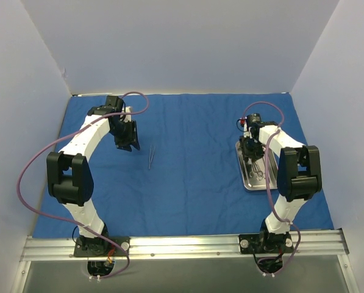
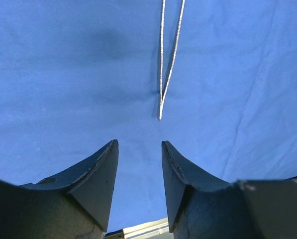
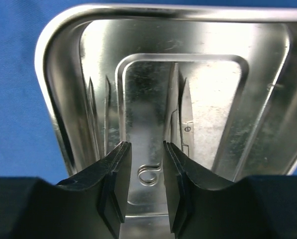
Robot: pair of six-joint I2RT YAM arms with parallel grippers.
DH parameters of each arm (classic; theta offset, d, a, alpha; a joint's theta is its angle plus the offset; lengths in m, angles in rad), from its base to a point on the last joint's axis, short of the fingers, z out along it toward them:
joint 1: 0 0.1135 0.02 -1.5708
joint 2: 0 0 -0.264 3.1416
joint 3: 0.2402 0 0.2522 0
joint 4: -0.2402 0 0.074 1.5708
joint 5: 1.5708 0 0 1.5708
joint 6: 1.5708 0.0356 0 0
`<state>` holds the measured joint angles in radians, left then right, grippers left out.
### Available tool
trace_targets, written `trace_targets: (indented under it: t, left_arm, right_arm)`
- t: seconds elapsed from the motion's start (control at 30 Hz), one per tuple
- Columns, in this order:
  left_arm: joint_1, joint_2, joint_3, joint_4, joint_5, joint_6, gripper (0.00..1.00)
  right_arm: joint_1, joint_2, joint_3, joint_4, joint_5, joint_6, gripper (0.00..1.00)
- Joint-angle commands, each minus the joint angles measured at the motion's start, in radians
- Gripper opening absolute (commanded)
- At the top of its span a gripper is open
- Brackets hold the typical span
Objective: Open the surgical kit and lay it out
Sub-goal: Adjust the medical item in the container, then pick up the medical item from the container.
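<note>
The royal-blue cloth wrap (image 1: pixel 194 183) lies spread flat over the table. Silver tweezers (image 1: pixel 151 156) lie on it left of centre; in the left wrist view the tweezers (image 2: pixel 167 59) lie just ahead of my left gripper (image 2: pixel 140 147), which is open and empty above the cloth. My left gripper (image 1: pixel 128 144) hovers just left of the tweezers. The steel tray (image 1: pixel 253 183) sits at the right with scissor-like instruments (image 1: pixel 257 173) in it. My right gripper (image 3: pixel 147 149) is open inside the tray (image 3: pixel 53 64), its jaws either side of a scissor handle ring (image 3: pixel 149 174).
White walls enclose the table on three sides. The aluminium rail (image 1: pixel 182 245) with both arm bases runs along the near edge. Purple cables loop off both arms.
</note>
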<state>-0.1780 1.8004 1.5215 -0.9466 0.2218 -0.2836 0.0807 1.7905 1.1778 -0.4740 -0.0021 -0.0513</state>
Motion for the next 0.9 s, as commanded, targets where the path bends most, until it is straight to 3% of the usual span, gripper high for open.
trace_targets:
  t: [0.0,0.2,0.43,0.53,0.67,0.87]
  left_arm:
    - [0.009,-0.003,0.012,0.003,0.053,0.012,0.49]
    - [0.012,0.000,0.019,-0.027,0.076,0.015,0.50]
    - [0.012,0.017,0.032,-0.067,0.074,0.004,0.49]
    - [0.012,0.022,0.032,-0.064,0.068,0.000,0.49]
    - [0.011,0.022,0.040,-0.054,0.070,-0.009,0.49]
    - [0.011,0.007,0.031,-0.047,0.070,-0.008,0.49]
  right_arm:
    - [0.010,-0.023,0.011,-0.026,-0.044,0.011,0.32]
    - [0.010,-0.031,-0.010,0.017,-0.133,0.024,0.37]
    - [0.014,-0.002,-0.037,0.087,-0.197,0.048,0.35]
    - [0.028,0.021,-0.046,0.103,-0.188,0.051,0.34]
    - [0.027,0.056,-0.053,0.103,-0.144,0.051,0.21]
    - [0.024,0.067,-0.032,0.065,-0.052,0.080,0.21]
